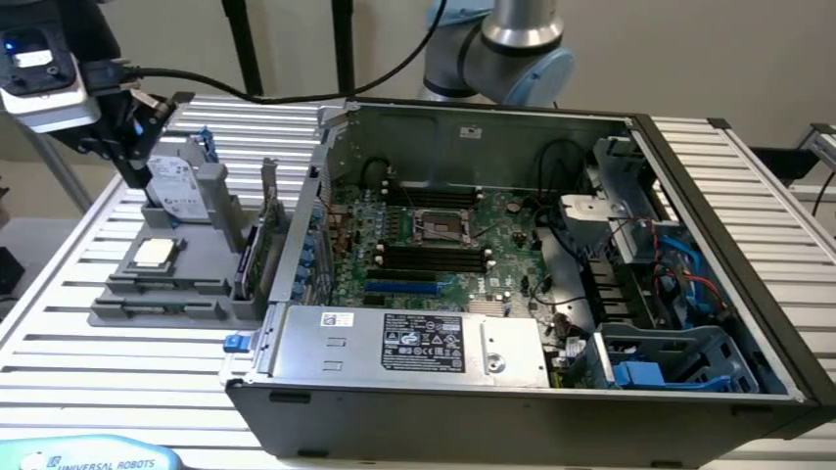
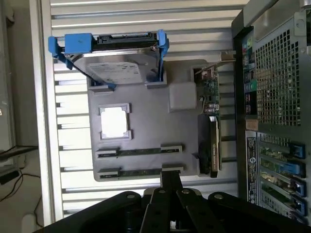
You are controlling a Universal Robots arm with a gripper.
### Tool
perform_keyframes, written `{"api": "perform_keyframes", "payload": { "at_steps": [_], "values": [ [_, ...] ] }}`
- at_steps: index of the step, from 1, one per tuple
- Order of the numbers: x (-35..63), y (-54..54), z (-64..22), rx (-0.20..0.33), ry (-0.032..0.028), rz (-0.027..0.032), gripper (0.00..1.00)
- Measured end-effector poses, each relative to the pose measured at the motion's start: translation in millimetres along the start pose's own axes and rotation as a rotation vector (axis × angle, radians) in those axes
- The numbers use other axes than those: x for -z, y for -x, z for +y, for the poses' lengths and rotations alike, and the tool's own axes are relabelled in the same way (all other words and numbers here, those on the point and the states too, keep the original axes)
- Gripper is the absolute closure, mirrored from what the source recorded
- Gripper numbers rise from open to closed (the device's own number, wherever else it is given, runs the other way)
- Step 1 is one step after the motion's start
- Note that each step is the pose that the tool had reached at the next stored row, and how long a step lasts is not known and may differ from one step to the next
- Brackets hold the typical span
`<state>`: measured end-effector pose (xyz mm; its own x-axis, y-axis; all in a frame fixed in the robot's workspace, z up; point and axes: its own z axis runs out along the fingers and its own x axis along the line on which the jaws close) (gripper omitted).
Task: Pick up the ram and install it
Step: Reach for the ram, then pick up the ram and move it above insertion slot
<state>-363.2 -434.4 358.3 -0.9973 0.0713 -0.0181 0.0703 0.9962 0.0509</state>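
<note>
High over the gray holder (image 1: 196, 294) at the exterior view's left, the tool (image 1: 135, 171) hangs with its jaws apparently drawn together, gripping nothing. The ram (image 2: 138, 172), a thin strip on edge in the holder's long slot, lies across the processor (image 1: 153, 253) from the hard drive (image 1: 176, 186), well below the tool. A descent off the strip's line could strike the slot's end blocks or the neighbouring expansion card (image 1: 268, 235).

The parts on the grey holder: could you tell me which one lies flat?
The square silver chip; the hard drive and the green card stand on edge.
</note>
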Motion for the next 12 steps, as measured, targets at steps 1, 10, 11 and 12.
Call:
{"api": "perform_keyframes", "payload": {
  "at_steps": [1,10,11,12],
  "values": [
    [-1.4,-4.5,-0.6,0.000,-0.0001,0.0003,0.89],
    [-7.6,-26.5,-3.7,0.000,-0.0008,0.0064,0.89],
    [-7.5,-26.5,-3.7,0.000,-0.0009,0.0065,0.89],
    [-7.5,-26.6,-3.7,0.000,-0.0012,0.0065,0.89]
  ]
}}
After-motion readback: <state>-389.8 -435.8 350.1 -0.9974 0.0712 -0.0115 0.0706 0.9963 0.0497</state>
